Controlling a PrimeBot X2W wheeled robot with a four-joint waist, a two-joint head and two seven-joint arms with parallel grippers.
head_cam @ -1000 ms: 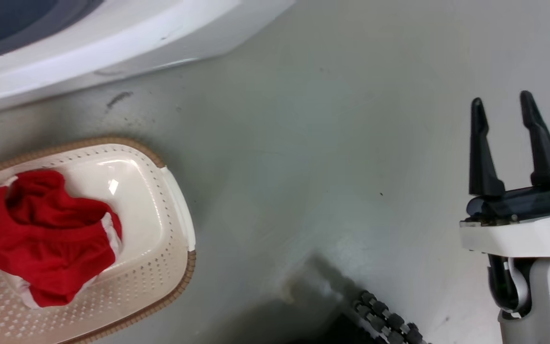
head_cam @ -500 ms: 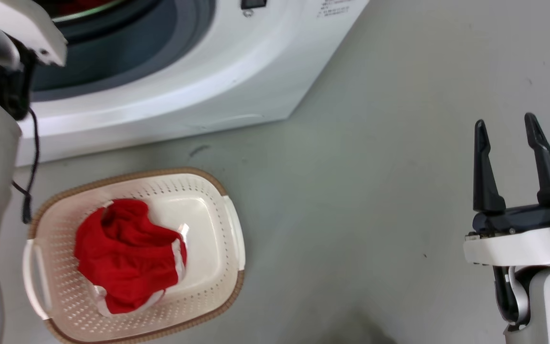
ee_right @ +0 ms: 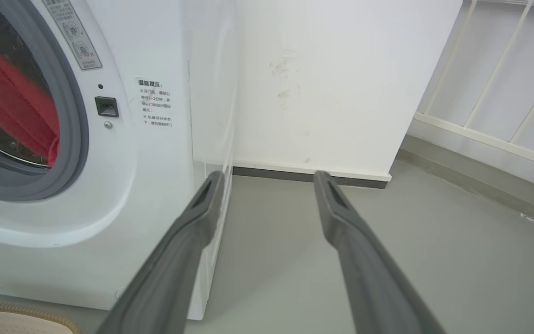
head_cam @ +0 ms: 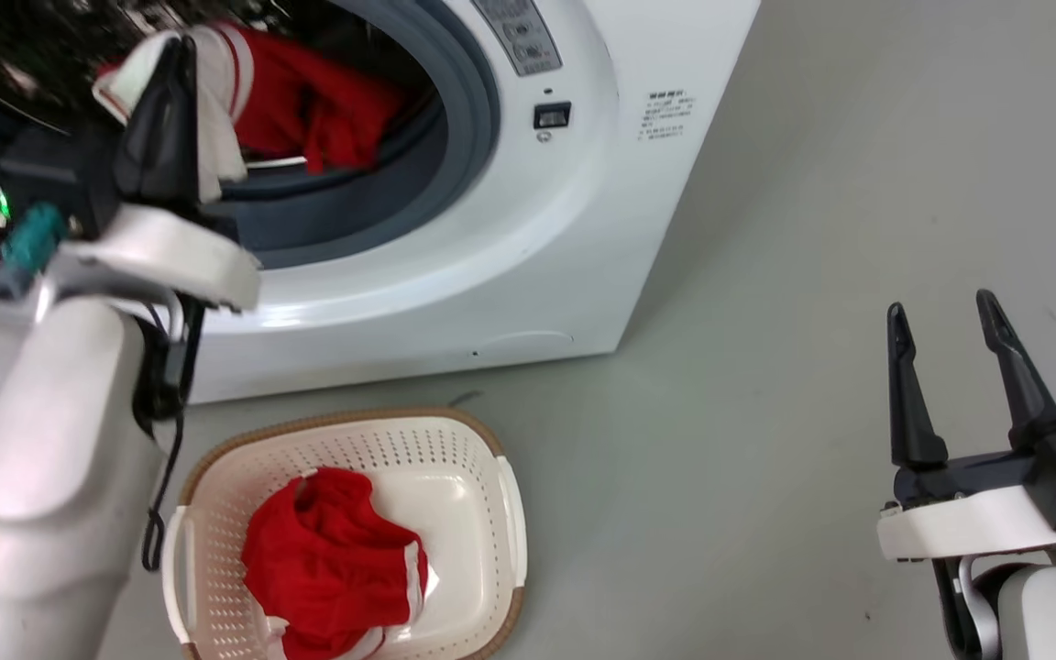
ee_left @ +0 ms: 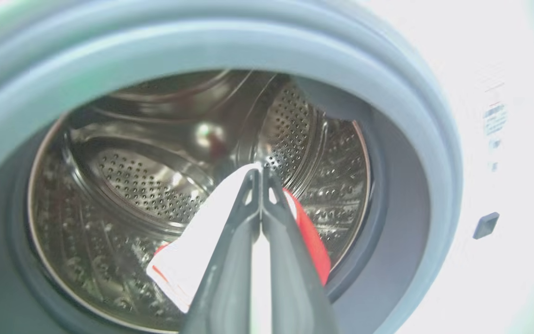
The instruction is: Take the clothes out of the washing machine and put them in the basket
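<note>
At the porthole (head_cam: 468, 119) of the washing machine (head_cam: 583, 238), the left gripper (ee_left: 261, 172) pinches a red-and-white garment (head_cam: 299, 101).

Its two fingers are pressed together on the white trim with no gap at the tips. The red cloth trails from them back inside the machine, towards the steel drum (ee_left: 146, 181). The basket (head_cam: 502, 495) sits on the floor (head_cam: 766, 412) just in front of the machine, below the porthole and the held piece, with one red garment (head_cam: 326, 559) already lying in it. I judge the coming move runs outward from the drum, then down to the basket. The right gripper (head_cam: 940, 312) hangs well off to the machine's right side, fingers spread and holding nothing, so the left arm is by far the nearer.
</note>
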